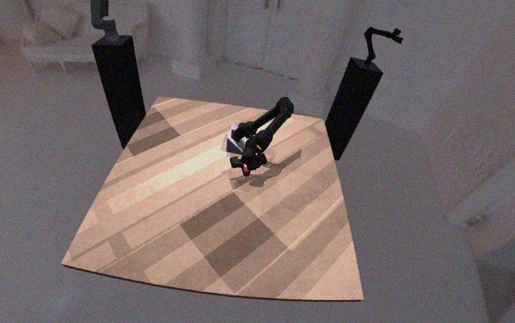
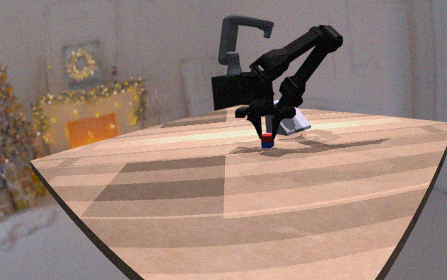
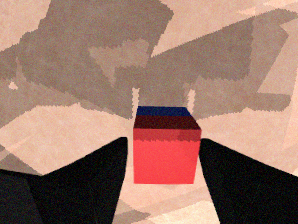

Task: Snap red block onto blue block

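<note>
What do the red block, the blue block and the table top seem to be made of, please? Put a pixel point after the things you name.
The red block (image 1: 246, 169) (image 2: 266, 138) (image 3: 164, 162) and blue block (image 2: 267, 144) (image 3: 162, 111) look like plastic, perhaps painted wood: flat, even colour, no grain. The table top (image 1: 195, 261) (image 2: 283, 212) (image 3: 45, 120) could be matt wood or laminate, judging by its pinkish tan colour and lack of sharp reflections.
</note>
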